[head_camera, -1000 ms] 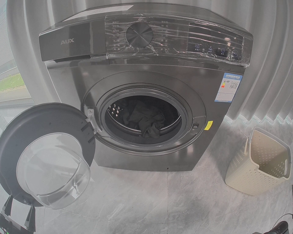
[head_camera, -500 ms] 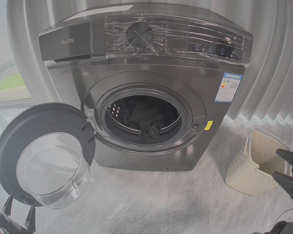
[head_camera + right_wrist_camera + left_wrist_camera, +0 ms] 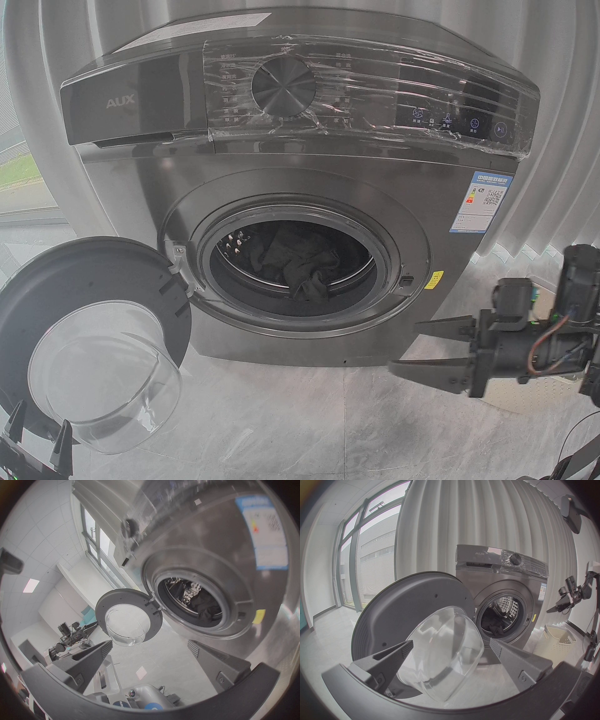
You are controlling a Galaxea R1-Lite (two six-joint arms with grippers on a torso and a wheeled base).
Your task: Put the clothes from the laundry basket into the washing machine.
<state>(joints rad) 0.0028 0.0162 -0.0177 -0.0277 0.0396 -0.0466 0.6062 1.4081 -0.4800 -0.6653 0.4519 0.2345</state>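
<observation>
Status, left to right. Left gripper sits low at the near left, just beside the lower edge of the door; its jaws are spread and hold nothing. The door is swung fully open to the left, with its glass bowl facing out. The washing machine has a clear opening, and dark clothes lie in a heap inside the drum, with one fold reaching down to the front lip. Right gripper hangs in the air to the right of the machine's front, below the porthole, pointing toward the machine; its jaws are apart and hold nothing. The laundry basket stands on the floor to the right of the machine, beside the curtain, well apart from the drum. In the left wrist view, the part of its inside that shows is pale, with no garment visible; its bottom is hidden.

My read: loading is done or nearly done. The clothes are in the drum, both grippers are free and the basket looks emptied. What's left is to confirm the basket bottom, nudge that front fold deeper so it clears the seal, and shut the door if that's wanted.
</observation>
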